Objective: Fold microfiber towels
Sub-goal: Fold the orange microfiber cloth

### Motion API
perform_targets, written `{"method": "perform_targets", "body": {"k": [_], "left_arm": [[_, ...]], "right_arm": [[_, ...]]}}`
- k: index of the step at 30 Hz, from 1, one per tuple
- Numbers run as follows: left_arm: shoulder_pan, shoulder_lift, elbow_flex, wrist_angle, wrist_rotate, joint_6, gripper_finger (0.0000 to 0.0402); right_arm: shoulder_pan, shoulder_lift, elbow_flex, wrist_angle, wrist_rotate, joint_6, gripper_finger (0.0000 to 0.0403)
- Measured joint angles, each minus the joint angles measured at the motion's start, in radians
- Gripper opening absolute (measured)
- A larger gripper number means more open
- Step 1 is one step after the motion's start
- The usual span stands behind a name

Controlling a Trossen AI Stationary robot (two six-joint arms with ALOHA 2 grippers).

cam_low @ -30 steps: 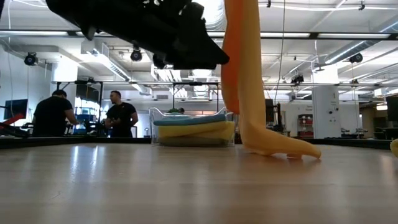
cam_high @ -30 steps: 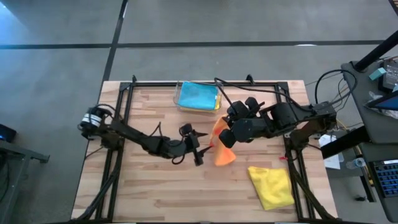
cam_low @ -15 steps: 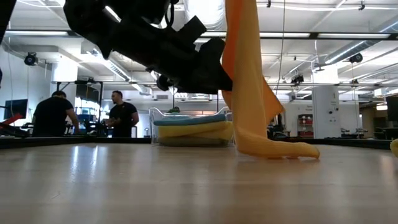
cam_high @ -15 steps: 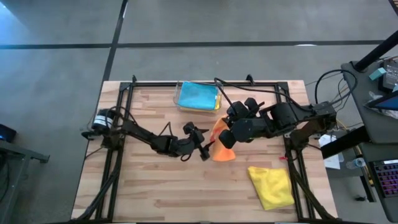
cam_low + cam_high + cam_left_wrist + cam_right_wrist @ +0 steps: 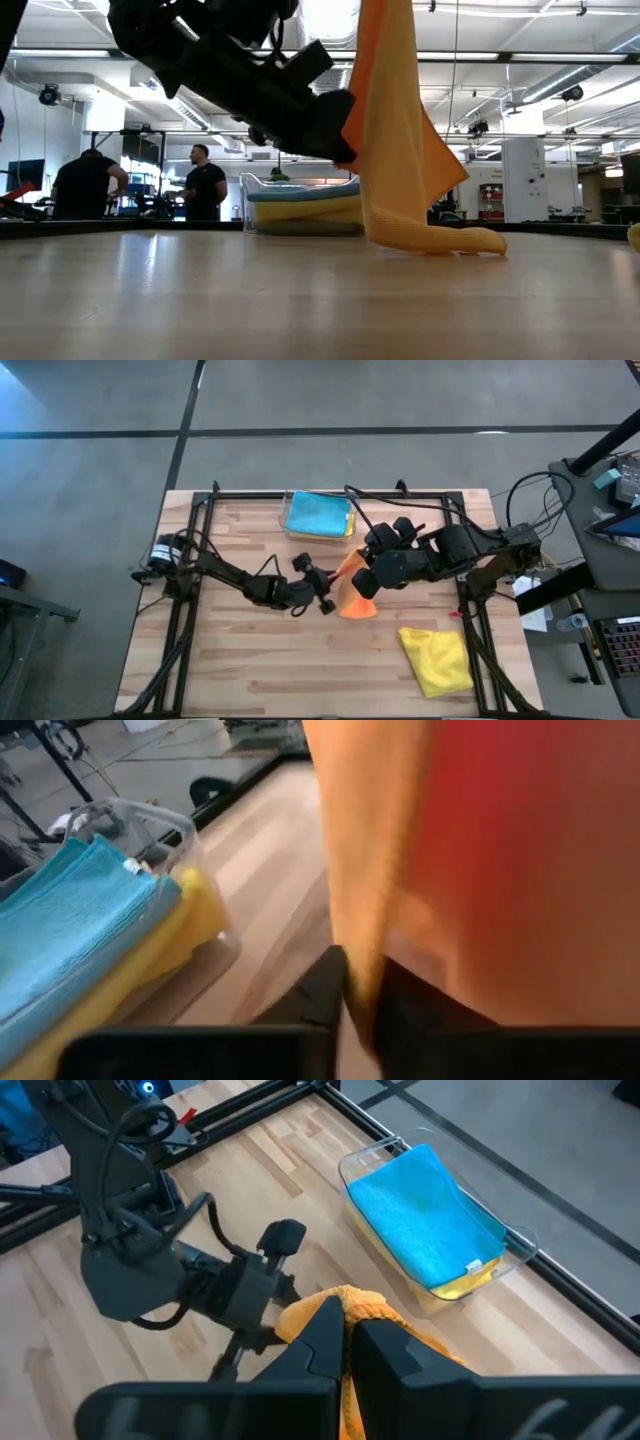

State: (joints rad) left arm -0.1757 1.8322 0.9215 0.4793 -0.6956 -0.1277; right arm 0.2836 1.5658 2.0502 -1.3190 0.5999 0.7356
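Seen from overhead, a pale wooden tabletop (image 5: 230, 660) carries everything, and the soft orange microfiber towel (image 5: 352, 592) hanging near its middle is the landmark here. Just left of the orange towel, the left gripper (image 5: 322, 595) reaches in low and touches its hanging edge; its jaws look pinched on that edge in the wrist view, though the cloth hides most of them. Beyond the orange towel, toward the far edge of the tabletop, a clear plastic bin (image 5: 290, 528) holds a folded light blue towel (image 5: 317, 514) on top of a yellow one. Directly above the orange towel, the right gripper (image 5: 362, 582) has its jaws clamped on the bunched top of the cloth, holding it up so the fabric drapes down and its lower end trails on the wood, probably to spread it flat for folding. Right of the orange towel and nearer the front, a crumpled yellow microfiber towel (image 5: 437, 658) lies alone, untouched.
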Motion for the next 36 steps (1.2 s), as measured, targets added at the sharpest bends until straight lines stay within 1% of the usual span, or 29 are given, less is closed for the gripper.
{"method": "perform_targets", "body": {"k": [1, 4, 6, 10, 16, 21, 25, 29, 33, 35, 36], "left_arm": [[0.000, -0.010, 0.000, -0.033, 0.000, 0.018, 0.0017], [0.000, -0.079, 0.000, -0.160, -0.040, 0.058, 0.0007], [-0.001, -0.159, 0.002, -0.269, -0.070, 0.080, 0.0002], [0.000, -0.335, 0.005, -0.432, -0.074, 0.139, 0.0000], [-0.001, -0.583, 0.018, -0.554, -0.074, 0.305, 0.0000], [0.006, -0.726, 0.059, -0.594, -0.107, 0.470, 0.0000], [0.032, -0.781, 0.107, -0.596, -0.124, 0.604, 0.0000], [0.052, -0.789, 0.147, -0.596, -0.124, 0.704, 0.0000], [0.053, -0.786, 0.153, -0.613, -0.123, 0.760, 0.0000], [0.045, -0.786, 0.153, -0.661, -0.117, 0.753, 0.0000], [0.039, -0.785, 0.152, -0.690, -0.110, 0.726, 0.0000]], "right_arm": [[0.000, 0.000, 0.000, -0.001, 0.000, 0.000, 0.0008], [0.000, -0.004, 0.000, -0.018, -0.001, 0.005, 0.0008], [0.000, -0.009, 0.000, -0.026, -0.001, 0.009, 0.0008], [0.000, -0.028, 0.000, -0.041, 0.005, 0.011, 0.0008], [-0.002, -0.061, 0.000, -0.059, 0.074, 0.017, 0.0008], [-0.029, -0.084, 0.000, -0.099, 0.118, 0.032, 0.0008], [-0.061, -0.093, 0.000, -0.100, 0.129, 0.023, 0.0008], [-0.082, -0.093, 0.000, -0.109, 0.133, 0.004, 0.0008], [-0.080, -0.093, -0.008, -0.113, 0.134, -0.019, 0.0008], [-0.062, -0.093, -0.022, -0.113, 0.135, -0.021, 0.0008], [-0.051, -0.093, -0.031, -0.114, 0.137, -0.021, 0.0008]]}}
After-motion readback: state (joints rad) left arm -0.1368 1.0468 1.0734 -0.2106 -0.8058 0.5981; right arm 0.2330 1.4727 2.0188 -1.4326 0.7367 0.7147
